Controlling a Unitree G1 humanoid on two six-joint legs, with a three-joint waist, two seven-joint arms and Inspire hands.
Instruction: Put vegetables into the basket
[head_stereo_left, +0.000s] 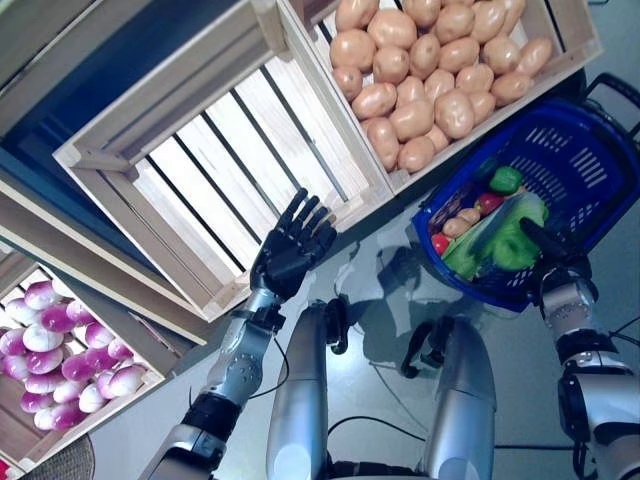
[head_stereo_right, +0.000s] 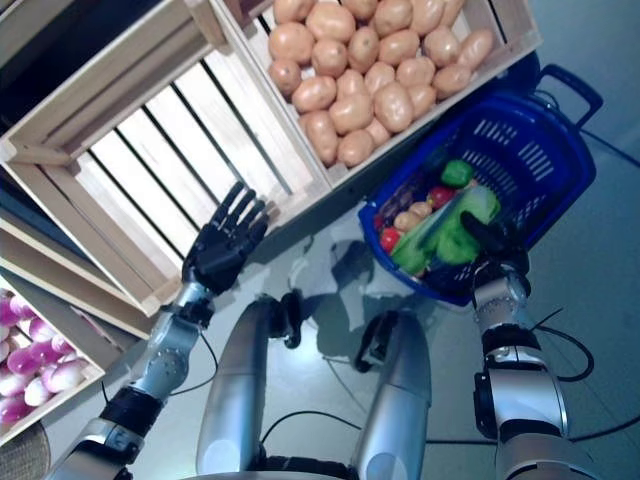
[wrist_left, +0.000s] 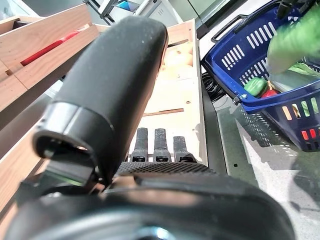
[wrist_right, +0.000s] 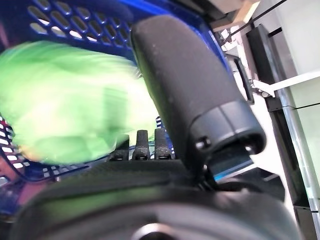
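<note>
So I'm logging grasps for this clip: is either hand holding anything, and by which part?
The left hand is open and empty by the empty crate. The right hand is at the leafy green vegetable over the blue basket; it is open and not gripping it.

No readable text, label, number or sign anywhere. Nothing printed on the blue basket (head_stereo_left: 560, 170), nothing on the empty wooden crate (head_stereo_left: 215, 160), nothing on the crate of potatoes (head_stereo_left: 570, 45), nothing on the crate of purple onions (head_stereo_left: 150, 375).
</note>
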